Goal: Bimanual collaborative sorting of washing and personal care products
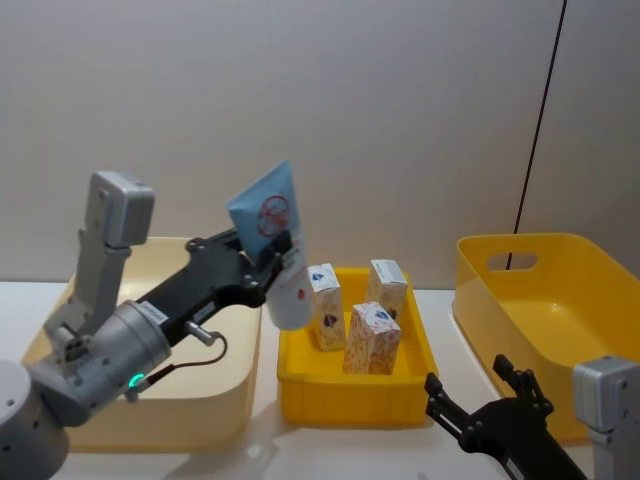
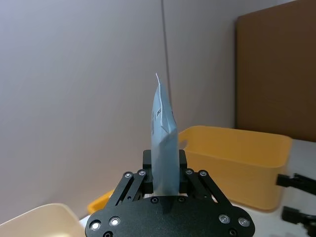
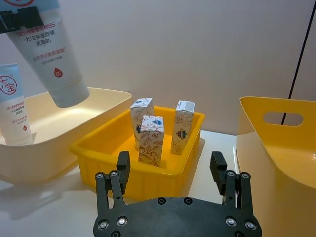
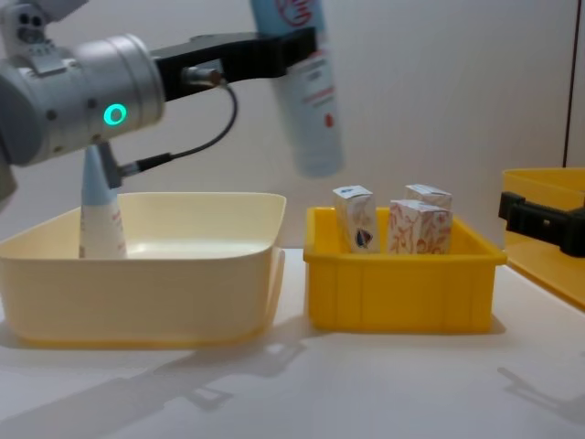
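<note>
Squeeze tube (image 1: 268, 210) sits clamped in your L gripper's (image 1: 282, 250) jaws, tilted cap-down in the air above where cream bin (image 4: 137, 302) meets small yellow bin (image 4: 402, 293). R gripper (image 3: 170, 165) is low, jaws spread, empty.

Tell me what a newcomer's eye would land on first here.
The left gripper holds a blue-and-white tube aloft, cap down, roughly above the gap between the cream bin and the small yellow tray. Three white cartons stand upright in that tray, and a second tube stands in the cream bin near its left side. The right gripper hangs open, low at the near right beside the large yellow bin.
</note>
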